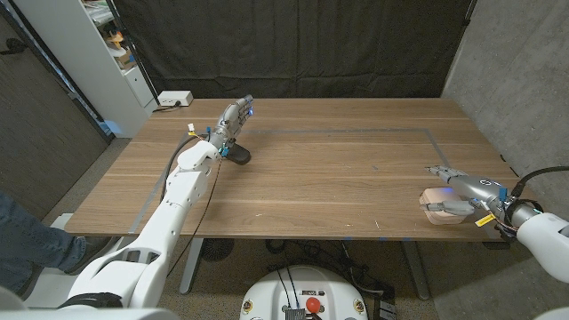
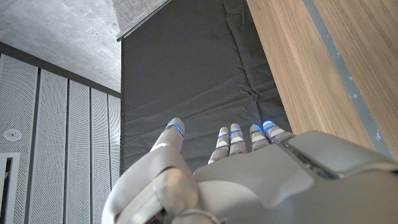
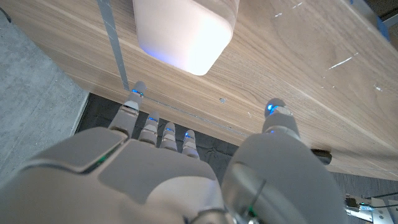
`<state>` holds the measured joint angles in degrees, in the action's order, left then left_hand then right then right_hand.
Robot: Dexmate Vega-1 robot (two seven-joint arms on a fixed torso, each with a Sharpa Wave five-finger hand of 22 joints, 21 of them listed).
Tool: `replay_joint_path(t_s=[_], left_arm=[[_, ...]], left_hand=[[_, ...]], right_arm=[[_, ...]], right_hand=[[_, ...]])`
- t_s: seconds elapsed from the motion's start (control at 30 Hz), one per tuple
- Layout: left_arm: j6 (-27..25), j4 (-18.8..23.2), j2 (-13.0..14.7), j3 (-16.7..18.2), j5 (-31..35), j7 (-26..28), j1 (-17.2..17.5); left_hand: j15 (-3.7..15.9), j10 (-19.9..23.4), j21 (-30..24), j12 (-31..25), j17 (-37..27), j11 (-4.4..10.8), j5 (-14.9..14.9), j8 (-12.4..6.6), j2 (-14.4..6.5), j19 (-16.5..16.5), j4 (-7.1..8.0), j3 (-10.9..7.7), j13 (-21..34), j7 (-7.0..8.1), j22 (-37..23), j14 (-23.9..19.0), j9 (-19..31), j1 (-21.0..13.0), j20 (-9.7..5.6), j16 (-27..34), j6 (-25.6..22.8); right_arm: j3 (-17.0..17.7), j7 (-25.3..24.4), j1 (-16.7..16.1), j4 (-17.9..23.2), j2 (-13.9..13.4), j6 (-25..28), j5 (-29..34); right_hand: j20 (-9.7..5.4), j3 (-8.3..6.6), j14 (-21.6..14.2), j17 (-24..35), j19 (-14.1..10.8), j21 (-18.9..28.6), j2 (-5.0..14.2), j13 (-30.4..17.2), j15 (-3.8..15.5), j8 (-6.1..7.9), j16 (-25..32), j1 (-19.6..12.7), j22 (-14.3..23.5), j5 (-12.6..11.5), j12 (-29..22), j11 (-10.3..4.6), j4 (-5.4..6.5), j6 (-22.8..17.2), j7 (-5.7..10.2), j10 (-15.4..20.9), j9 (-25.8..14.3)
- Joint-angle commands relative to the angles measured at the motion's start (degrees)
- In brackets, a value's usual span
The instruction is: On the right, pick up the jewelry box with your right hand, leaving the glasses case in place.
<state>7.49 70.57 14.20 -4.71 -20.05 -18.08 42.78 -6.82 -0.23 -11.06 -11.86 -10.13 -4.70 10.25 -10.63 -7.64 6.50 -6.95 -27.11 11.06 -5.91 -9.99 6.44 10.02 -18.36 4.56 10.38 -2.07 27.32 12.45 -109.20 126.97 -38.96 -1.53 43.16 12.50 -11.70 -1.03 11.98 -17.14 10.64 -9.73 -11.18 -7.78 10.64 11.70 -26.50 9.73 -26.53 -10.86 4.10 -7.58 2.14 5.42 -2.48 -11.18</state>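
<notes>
The jewelry box (image 1: 439, 212), a small pale pink case with rounded corners, sits near the table's front right edge. My right hand (image 1: 460, 189) hovers just over and behind it, fingers spread and holding nothing. In the right wrist view the jewelry box (image 3: 184, 30) lies beyond the fingertips of my right hand (image 3: 168, 180), with the thumb set apart. The dark glasses case (image 1: 238, 156) lies at the far left of the table. Above it my left hand (image 1: 233, 118) is raised with straight fingers and holds nothing; the left wrist view shows my left hand (image 2: 249, 180) against the black curtain.
Grey tape lines (image 1: 356, 131) mark a rectangle on the wooden table (image 1: 338, 187). A white box with a cable (image 1: 174, 98) sits at the back left corner. A person's leg in jeans (image 1: 22, 233) shows beside the table at the left.
</notes>
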Motion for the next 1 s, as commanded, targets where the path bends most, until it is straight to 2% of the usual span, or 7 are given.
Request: replay_joint_path(t_s=[0.03, 0.23, 1.0], left_arm=[[-0.3, 0.5, 0.1, 0.3, -0.3, 0.0, 0.6], [-0.6, 1.1, 0.2, 0.5, -0.3, 0.4, 1.2], [-2.1, 2.4, 0.4, -0.3, 0.2, 1.1, 1.5]], left_hand=[[-1.59, 0.7, -0.4, -0.6, -0.2, -0.29, 0.1, 0.0, -0.3, 0.1, -0.05, -0.43, 0.2, -0.1, -0.3, 0.0, 0.2, 0.0, 0.58, 0.3, -0.2], [-2.49, 1.0, -0.4, -0.7, -0.2, -0.55, 0.1, -0.03, -0.2, 0.0, -0.03, -0.45, 0.2, -0.05, -0.3, 0.1, 0.2, 0.0, 1.14, 0.2, -0.3], [-2.47, 1.1, -0.4, -0.7, -0.2, -0.48, 0.1, -0.04, -0.2, 0.2, 0.03, -0.46, 0.2, 0.15, -0.3, 0.0, 0.2, 0.1, 1.87, 0.3, -0.4]], right_arm=[[-0.6, 1.3, -0.3, -0.2, -0.9, 2.4, 0.4], [-0.8, 1.5, -0.4, -0.6, -1.7, 2.9, 0.4], [-1.9, 0.4, -0.1, -3.4, -3.6, 4.6, -0.9]], right_hand=[[-0.05, 0.32, 0.0, 0.1, -0.3, 0.3, 0.1, -0.2, -0.38, 0.5, 0.3, 0.0, 0.3, -0.4, -0.3, -0.07, 0.11, -0.2, 0.51, 0.1, -0.2], [-0.04, 0.45, 0.1, 0.0, -0.2, 0.3, 0.13, -0.2, -0.47, 0.56, 0.2, -0.1, 0.3, -0.5, -0.4, 0.1, 0.06, -0.3, 0.6, 0.2, -0.2], [-0.03, 1.04, 0.0, -0.1, -0.1, 0.2, 0.26, -0.2, -0.4, 0.67, 0.3, -0.6, 0.2, -0.7, -0.6, 0.17, -0.12, -0.5, 1.23, 0.8, -0.1]])
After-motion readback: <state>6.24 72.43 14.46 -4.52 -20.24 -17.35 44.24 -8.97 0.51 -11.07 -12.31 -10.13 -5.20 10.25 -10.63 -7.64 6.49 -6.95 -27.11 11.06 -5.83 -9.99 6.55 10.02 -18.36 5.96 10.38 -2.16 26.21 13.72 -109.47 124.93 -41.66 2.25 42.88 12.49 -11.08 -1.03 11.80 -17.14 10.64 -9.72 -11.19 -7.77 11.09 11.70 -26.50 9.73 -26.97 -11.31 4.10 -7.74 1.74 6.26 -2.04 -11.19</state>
